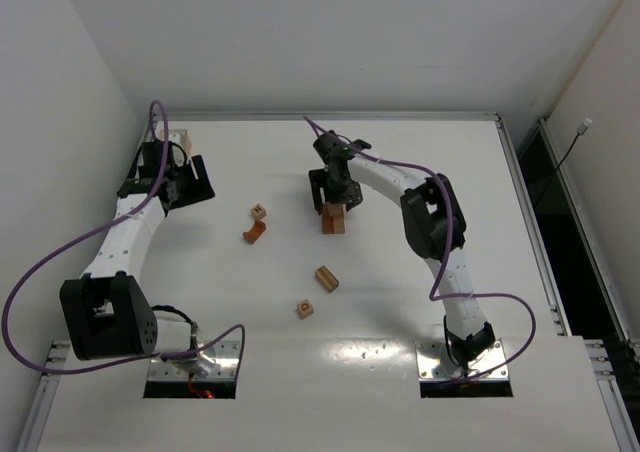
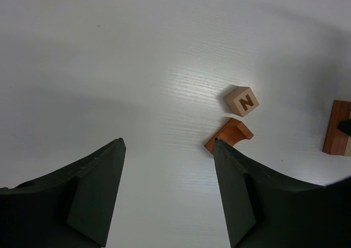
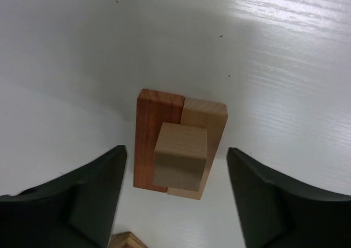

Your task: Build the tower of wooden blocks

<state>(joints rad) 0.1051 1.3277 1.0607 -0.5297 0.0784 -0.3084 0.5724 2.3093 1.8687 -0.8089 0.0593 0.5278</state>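
White tabletop (image 1: 420, 302), wood block tower (image 1: 333, 222) near centre, tan cube (image 3: 181, 155) atop reddish bar (image 3: 149, 133) and tan bar (image 3: 213, 116) laid side by side, right gripper (image 3: 175, 149) released, jaws flanking the cube without touching, N cube (image 2: 242, 101) and arch piece (image 2: 230, 135) at tower's 9 o'clock, left gripper (image 2: 168, 144) spread, empty, at table's 10 o'clock.

Bright even light, soft shadows, mild glare

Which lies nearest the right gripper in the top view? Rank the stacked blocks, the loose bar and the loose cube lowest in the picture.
1. Stacked blocks: directly beneath the right gripper.
2. Loose bar: lower in the view, almost straight below the stack.
3. Loose cube: lower again, slightly left.
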